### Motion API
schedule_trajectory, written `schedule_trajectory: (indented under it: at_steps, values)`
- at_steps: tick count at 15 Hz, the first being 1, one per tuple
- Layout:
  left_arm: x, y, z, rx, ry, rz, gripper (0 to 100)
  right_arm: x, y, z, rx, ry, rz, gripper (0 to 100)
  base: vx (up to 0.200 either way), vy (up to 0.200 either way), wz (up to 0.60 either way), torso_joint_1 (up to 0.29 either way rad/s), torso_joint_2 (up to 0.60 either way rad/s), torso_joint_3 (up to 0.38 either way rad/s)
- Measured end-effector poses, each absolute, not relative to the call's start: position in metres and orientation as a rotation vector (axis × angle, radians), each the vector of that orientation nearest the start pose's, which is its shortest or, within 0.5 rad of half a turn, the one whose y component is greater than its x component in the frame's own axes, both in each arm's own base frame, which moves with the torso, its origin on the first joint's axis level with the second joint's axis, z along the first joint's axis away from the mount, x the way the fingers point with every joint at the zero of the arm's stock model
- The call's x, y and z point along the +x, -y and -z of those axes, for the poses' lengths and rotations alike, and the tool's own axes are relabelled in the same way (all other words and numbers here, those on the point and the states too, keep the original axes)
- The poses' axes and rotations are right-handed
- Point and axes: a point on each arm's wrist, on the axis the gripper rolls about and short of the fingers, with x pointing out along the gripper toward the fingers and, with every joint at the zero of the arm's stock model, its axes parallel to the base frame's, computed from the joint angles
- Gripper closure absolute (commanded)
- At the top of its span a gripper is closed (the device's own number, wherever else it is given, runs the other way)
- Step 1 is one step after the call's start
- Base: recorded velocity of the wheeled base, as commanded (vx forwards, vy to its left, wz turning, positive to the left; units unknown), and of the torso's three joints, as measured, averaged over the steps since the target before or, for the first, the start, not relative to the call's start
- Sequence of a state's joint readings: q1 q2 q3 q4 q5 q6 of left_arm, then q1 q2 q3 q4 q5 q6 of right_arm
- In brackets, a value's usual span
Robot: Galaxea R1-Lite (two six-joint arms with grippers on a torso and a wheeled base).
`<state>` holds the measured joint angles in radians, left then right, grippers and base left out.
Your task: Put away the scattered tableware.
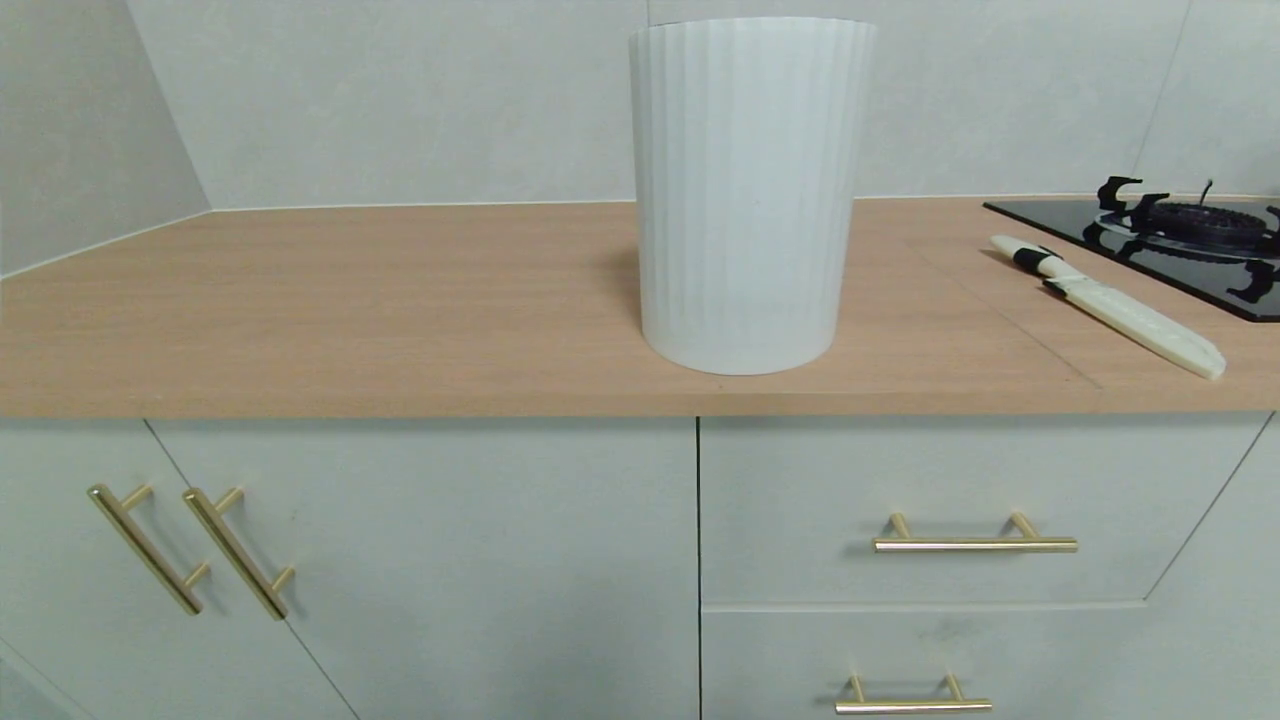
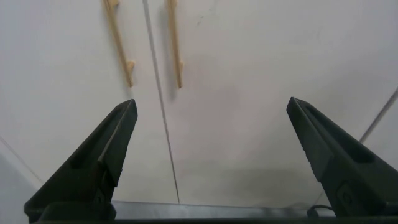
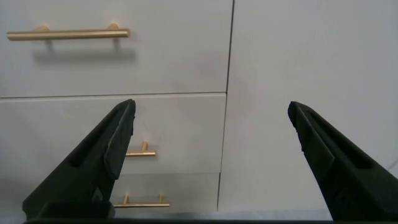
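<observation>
While the left gripper (image 2: 210,104) and right gripper (image 3: 210,104) face the cabinet fronts (image 2: 261,56) below the white ribbed container (image 1: 745,200), jaws spread wide and empty, the knife (image 1: 1110,305) lies on the countertop (image 1: 400,300) right of that container, handle end toward it, blade slanting away; the right gripper looks nearer.

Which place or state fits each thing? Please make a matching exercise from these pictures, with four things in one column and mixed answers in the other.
Things:
1. bin
2. knife
3. stove
4. left gripper

Places or states:
A. set into the counter at its far right
B. open, facing two cabinet doors
C. upright, mid-counter
D. lying flat on the counter, beside the stove

Pairs: 1-C, 2-D, 3-A, 4-B
</observation>
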<state>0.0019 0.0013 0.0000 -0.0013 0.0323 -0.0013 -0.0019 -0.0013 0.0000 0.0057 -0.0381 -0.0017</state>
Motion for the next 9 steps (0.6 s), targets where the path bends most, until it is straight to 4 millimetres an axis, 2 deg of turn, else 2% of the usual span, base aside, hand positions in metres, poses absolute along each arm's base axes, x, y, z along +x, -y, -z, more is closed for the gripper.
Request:
schedule_trajectory:
  at_steps: [9]
  values:
    - [-0.0227,-0.0007,-0.0758,-0.001,0.0,-0.035,0,-0.0229,0.0008,-0.0748,-0.001,-0.005,0.04,0,0.0,0.0,0.0,0.0,0.0,0.0]
